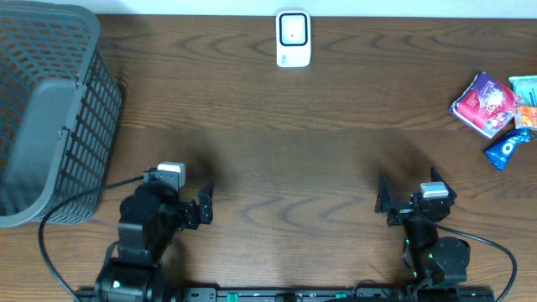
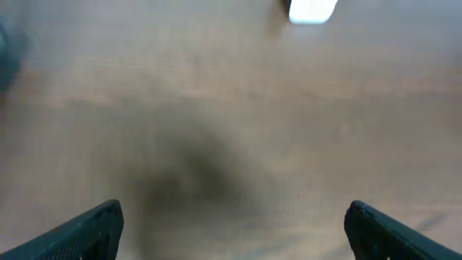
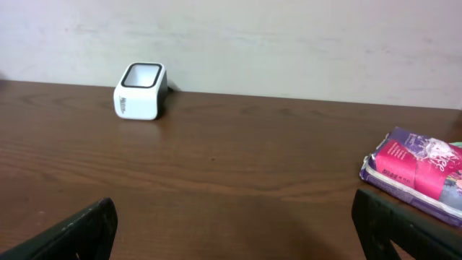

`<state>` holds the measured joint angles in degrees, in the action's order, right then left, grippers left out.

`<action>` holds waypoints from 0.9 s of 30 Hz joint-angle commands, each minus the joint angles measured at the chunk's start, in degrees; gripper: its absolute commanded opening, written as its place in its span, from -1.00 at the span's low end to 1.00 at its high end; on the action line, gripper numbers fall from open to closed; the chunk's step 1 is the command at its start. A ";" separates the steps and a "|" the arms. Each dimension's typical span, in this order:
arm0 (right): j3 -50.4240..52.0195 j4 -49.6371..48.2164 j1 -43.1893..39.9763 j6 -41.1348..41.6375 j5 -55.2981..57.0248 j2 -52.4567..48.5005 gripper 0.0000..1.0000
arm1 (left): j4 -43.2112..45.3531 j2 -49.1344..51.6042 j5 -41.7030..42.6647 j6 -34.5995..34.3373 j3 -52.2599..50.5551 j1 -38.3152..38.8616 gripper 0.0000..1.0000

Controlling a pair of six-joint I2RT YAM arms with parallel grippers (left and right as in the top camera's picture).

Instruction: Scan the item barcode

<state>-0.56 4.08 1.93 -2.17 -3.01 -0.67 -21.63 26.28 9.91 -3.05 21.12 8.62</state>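
The white barcode scanner (image 1: 293, 39) with a black-rimmed window stands at the table's far edge, centre. It also shows in the right wrist view as the scanner (image 3: 141, 91), and blurred at the top of the left wrist view as the scanner (image 2: 312, 10). A purple-pink snack packet (image 1: 485, 103) lies at the far right; the same packet (image 3: 419, 172) shows at the right of the right wrist view. My left gripper (image 1: 206, 205) and right gripper (image 1: 384, 204) are above the table near the front edge, far from both. Both the left gripper (image 2: 234, 220) and the right gripper (image 3: 234, 220) are open, with only bare table between the fingers.
A dark grey mesh basket (image 1: 50, 109) fills the left end of the table. Beside the purple packet lie a blue packet (image 1: 507, 148) and a teal-orange one (image 1: 526, 91). Cables trail from both arms along the front edge.
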 commanded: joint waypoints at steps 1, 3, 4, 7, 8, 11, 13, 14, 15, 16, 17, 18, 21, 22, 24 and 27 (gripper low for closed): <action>0.20 0.15 -0.44 -0.66 -0.15 0.37 0.98 | 5.70 -5.62 -0.57 0.72 -3.98 -0.44 0.96; 0.20 0.13 -0.44 -0.68 -0.15 0.37 0.99 | 8.63 -9.14 -0.55 0.68 -6.54 -1.42 0.96; 0.20 0.13 -0.44 -0.68 -0.13 0.37 0.99 | 9.25 -10.36 -0.52 0.68 -7.30 -1.92 0.96; 0.20 0.15 -0.44 -0.68 -0.15 0.37 0.99 | 11.85 -14.16 -0.50 0.66 -9.84 -3.52 0.95; 0.20 0.15 -0.44 -0.68 -0.13 0.37 0.98 | 12.79 -15.19 -0.50 0.66 -10.54 -3.87 0.96; 0.20 0.15 -0.44 -0.68 -0.15 0.37 0.99 | 16.85 -19.12 -0.31 0.66 -13.31 -4.81 0.96; 0.20 0.13 -0.44 -0.68 -0.13 0.37 0.99 | 19.12 -21.75 -0.33 0.66 -15.06 -5.31 0.96; 0.20 0.15 -0.44 -0.66 -0.13 0.37 0.98 | 20.39 -23.04 -0.33 0.66 -16.02 -5.57 0.96; 0.20 0.15 -0.44 -0.68 -0.15 0.37 0.99 | 21.46 -23.96 -0.33 0.66 -16.79 -5.79 0.96; 0.20 0.15 -0.44 -0.68 -0.13 0.37 0.98 | 22.53 -24.94 -0.33 0.66 -17.62 -6.08 0.96; 0.20 0.15 -0.44 -0.68 -0.13 0.37 0.98 | 23.41 -25.83 -0.33 0.66 -18.38 -6.32 0.96; 0.20 0.15 -0.44 -0.66 -0.13 0.37 0.99 | 24.50 -26.23 -0.33 0.66 -19.10 -6.51 0.96; 0.20 0.13 -0.44 -0.68 -0.15 0.37 0.99 | 28.63 -26.21 -0.33 0.66 -20.94 -7.04 0.96; 0.20 0.15 -0.44 -0.66 -0.13 0.37 0.99 | 28.61 -26.21 -0.42 0.68 -20.90 -7.08 0.96; 0.20 0.15 -0.44 -0.68 -0.13 0.37 0.98 | 28.76 -26.21 -0.57 0.68 -20.90 -7.41 0.96; 0.20 0.15 -0.44 -0.68 -0.15 0.37 0.99 | 28.11 -26.18 -0.59 0.68 -20.90 -8.07 0.96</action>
<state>-0.56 4.10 1.93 -2.17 -3.01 -0.69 6.46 0.64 9.91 -2.92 0.40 1.28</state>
